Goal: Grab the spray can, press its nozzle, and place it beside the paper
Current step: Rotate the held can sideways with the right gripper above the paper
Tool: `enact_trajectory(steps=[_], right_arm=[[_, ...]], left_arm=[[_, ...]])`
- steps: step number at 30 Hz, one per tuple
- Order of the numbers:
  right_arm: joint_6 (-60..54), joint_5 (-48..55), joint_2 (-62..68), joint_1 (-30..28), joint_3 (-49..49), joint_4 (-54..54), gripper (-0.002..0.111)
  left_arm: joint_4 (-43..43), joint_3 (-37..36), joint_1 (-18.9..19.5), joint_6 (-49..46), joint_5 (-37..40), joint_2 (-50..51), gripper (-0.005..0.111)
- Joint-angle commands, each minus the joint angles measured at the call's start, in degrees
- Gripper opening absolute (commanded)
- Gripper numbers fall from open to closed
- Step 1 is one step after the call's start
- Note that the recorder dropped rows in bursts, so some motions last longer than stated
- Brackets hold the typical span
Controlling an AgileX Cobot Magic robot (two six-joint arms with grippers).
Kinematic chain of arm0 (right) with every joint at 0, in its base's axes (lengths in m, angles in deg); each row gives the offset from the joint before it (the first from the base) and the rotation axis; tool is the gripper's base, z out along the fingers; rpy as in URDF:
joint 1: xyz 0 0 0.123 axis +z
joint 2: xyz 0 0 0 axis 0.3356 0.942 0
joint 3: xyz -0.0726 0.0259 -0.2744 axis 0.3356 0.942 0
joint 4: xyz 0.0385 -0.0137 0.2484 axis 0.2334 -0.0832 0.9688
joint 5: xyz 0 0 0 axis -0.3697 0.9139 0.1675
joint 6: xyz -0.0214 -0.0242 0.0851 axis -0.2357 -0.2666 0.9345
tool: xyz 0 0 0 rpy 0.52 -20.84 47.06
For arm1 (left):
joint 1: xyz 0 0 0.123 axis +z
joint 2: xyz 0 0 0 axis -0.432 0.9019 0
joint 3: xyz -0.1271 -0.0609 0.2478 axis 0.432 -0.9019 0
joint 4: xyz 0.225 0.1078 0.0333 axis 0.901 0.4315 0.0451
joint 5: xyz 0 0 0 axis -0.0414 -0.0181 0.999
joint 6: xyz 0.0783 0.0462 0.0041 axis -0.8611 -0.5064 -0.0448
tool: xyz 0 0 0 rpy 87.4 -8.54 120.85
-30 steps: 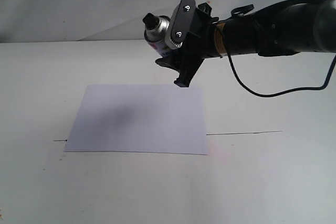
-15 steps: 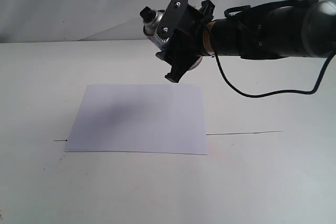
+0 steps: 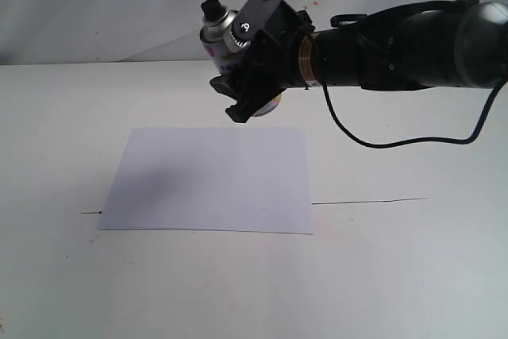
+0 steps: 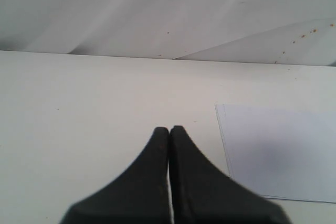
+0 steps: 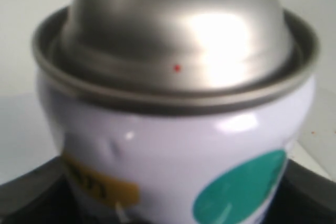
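My right gripper (image 3: 248,69) is shut on the spray can (image 3: 216,41), holding it in the air above the far edge of the paper (image 3: 210,180). The can tilts slightly, its black nozzle (image 3: 211,8) uppermost and pointing up-left. The right wrist view fills with the spray can (image 5: 178,145): silver dome, white body, a green dot and a yellow label strip; the nozzle is cut off there. The left gripper (image 4: 169,129) is shut with nothing in it, held up and back from the paper (image 4: 278,150). It does not show in the exterior view.
The white table (image 3: 397,275) carries a thin dark line (image 3: 369,201) running right from the paper. A pale backdrop (image 3: 119,5) rises behind the table. The right arm's black cable (image 3: 373,142) loops below the forearm.
The right gripper has moved left and slightly up with the can, and rotated so the can stands more upright with its nozzle pointing higher. The paper has not moved.
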Motion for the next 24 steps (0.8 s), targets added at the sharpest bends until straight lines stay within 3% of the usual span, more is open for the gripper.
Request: enact_trajectory(steps=[1, 5, 15, 24], right_arm=[[9.8, -3.5, -0.9, 0.0, -0.2, 0.9, 0.000], [8.1, -1.8, -0.9, 0.0, 1.2, 1.3, 0.000], [-16.5, 9.2, -3.4, 0.0, 7.1, 10.1, 0.000], [-20.3, 20.0, -8.4, 0.0, 8.0, 13.4, 0.000]], left_arm=[[0.0, -0.3, -0.2, 0.0, -0.6, -0.2, 0.000], [0.0, -0.3, -0.2, 0.0, -0.6, -0.2, 0.000], [0.0, -0.3, -0.2, 0.0, -0.6, -0.2, 0.000], [0.0, -0.3, -0.2, 0.0, -0.6, -0.2, 0.000]])
